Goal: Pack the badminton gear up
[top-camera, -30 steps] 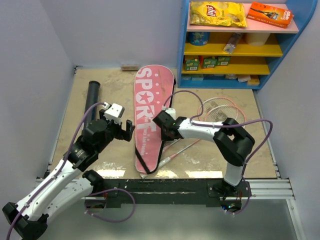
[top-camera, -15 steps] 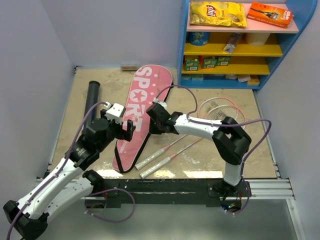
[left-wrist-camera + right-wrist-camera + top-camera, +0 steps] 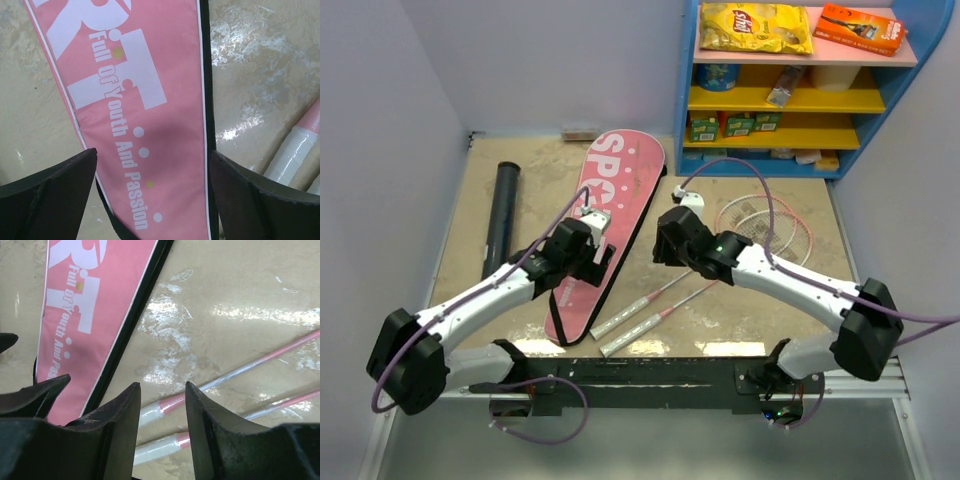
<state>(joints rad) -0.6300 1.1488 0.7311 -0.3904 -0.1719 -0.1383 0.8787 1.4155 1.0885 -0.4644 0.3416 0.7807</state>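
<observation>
Left gripper (image 3: pixel 152 152) is spread wide over the narrow end of the pink bag (image 3: pixel 620 195), which lies flat mid-table. We find the right gripper (image 3: pixel 161 390) narrowly parted and empty (floor shows between its fingers), above the two rackets (image 3: pixel 634 333) lying just right of the bag.

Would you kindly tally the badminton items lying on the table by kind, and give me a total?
Pink bag: 1
Rackets: 2
Black tube: 1
Total: 4
</observation>
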